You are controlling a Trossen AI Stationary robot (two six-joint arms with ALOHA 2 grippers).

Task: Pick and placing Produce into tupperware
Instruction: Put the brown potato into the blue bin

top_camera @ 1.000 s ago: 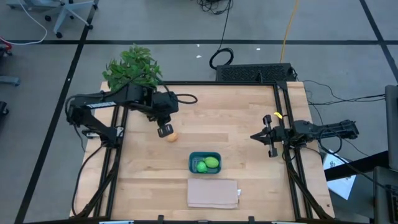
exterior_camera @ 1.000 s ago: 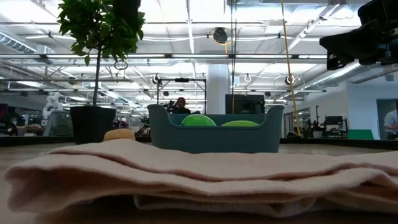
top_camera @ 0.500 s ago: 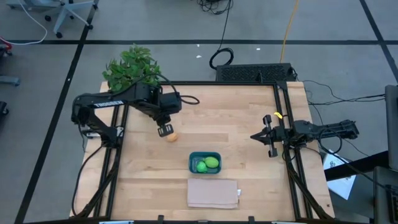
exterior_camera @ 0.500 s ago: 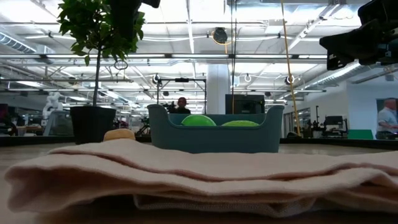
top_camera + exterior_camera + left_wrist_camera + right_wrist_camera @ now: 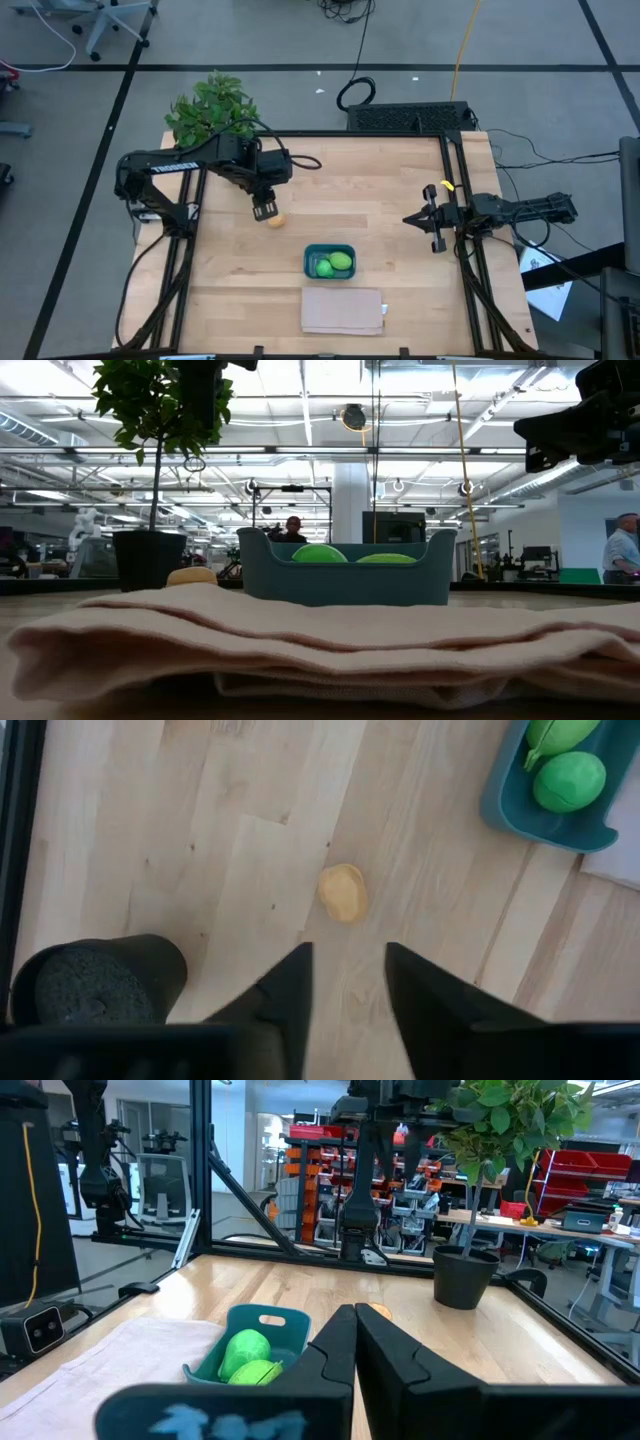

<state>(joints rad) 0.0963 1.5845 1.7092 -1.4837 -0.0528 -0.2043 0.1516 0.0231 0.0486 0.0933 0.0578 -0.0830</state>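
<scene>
The orange-tan item (image 5: pixel 278 221) lies on the wooden table, also in the left wrist view (image 5: pixel 343 892) and low view (image 5: pixel 192 574). My left gripper (image 5: pixel 265 210) hangs open just above and left of it, fingers pointing down (image 5: pixel 346 950), touching nothing. The teal tupperware (image 5: pixel 329 262) stands right of it and near the table's middle. It holds two green items (image 5: pixel 341 262) (image 5: pixel 323 267), also seen in the right wrist view (image 5: pixel 246 1348). My right gripper (image 5: pixel 407 219) is shut and empty at the table's right side (image 5: pixel 355 1342).
A folded beige cloth (image 5: pixel 343 310) lies in front of the tupperware near the near edge. A potted plant (image 5: pixel 212 108) stands at the far left corner, its black pot (image 5: pixel 98 982) beside my left gripper. Bare wood lies between the tupperware and my right arm.
My left arm has hardly moved, while its gripper has begun to open over the same spot beside the orange-tan item. The produce and the tupperware have kept still.
</scene>
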